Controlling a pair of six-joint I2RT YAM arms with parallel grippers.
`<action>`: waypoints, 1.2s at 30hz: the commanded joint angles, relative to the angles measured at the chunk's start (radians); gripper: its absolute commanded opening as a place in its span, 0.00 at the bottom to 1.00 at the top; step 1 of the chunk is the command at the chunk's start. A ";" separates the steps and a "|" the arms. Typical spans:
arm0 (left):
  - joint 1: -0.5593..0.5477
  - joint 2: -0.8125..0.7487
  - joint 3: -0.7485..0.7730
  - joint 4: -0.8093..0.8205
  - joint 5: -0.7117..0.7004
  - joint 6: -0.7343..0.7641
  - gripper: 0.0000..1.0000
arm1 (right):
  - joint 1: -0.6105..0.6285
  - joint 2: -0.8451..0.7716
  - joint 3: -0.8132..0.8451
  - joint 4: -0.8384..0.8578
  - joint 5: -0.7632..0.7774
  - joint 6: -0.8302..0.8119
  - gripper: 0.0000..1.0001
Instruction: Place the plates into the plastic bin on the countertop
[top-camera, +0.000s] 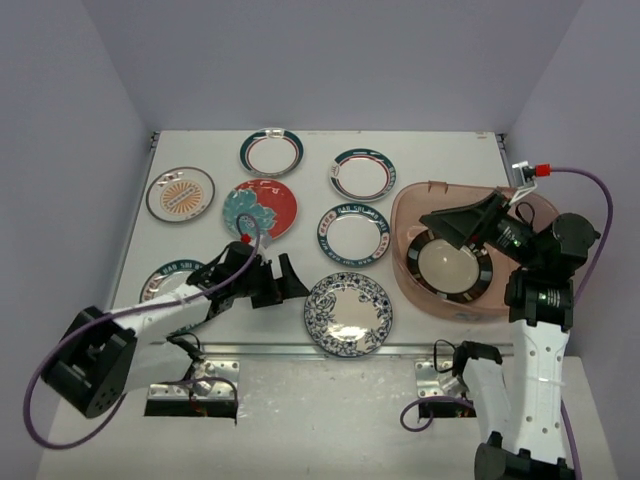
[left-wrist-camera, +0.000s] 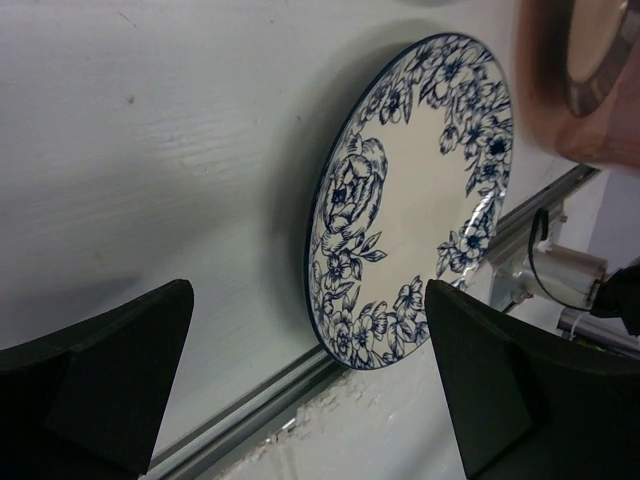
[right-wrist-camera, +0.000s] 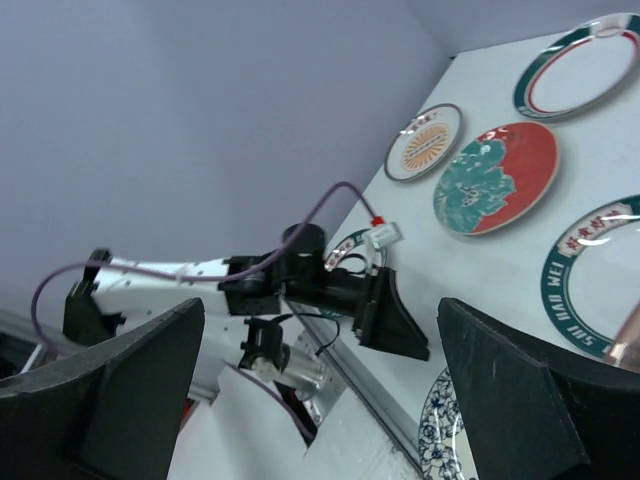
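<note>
plates lie spread over the white table, and one of them, the black-rimmed plate, sits flat inside the plastic bin at the table's right side. seven more rest on the table outside the bin. these are a teal-rimmed plate at the far edge, a second teal-rimmed plate to its right, an orange-centred plate at the far left and the red floral plate beside it. there is also a navy lettered plate just left of the bin, another lettered plate partly hidden under the left arm, and the blue-patterned plate near the front metal edge.

the jaws of the left arm stand wide apart with nothing in them, low over the table just left of the blue-patterned plate. in the left wrist view the two dark fingers frame that plate without touching it. the jaws of the right arm hang over the bin above the black-rimmed plate, spread fully and holding nothing. the right wrist view shows only open space between its fingers.
</note>
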 joint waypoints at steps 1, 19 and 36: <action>-0.072 0.211 0.055 0.200 -0.028 -0.012 0.88 | 0.049 0.013 0.055 -0.030 -0.084 -0.099 0.99; -0.153 0.338 0.083 0.146 -0.173 -0.002 0.00 | 0.083 0.054 -0.054 0.118 -0.095 -0.003 0.99; -0.037 -0.408 0.438 -0.312 -0.279 -0.091 0.00 | 0.176 0.198 0.099 -0.297 0.064 -0.421 0.93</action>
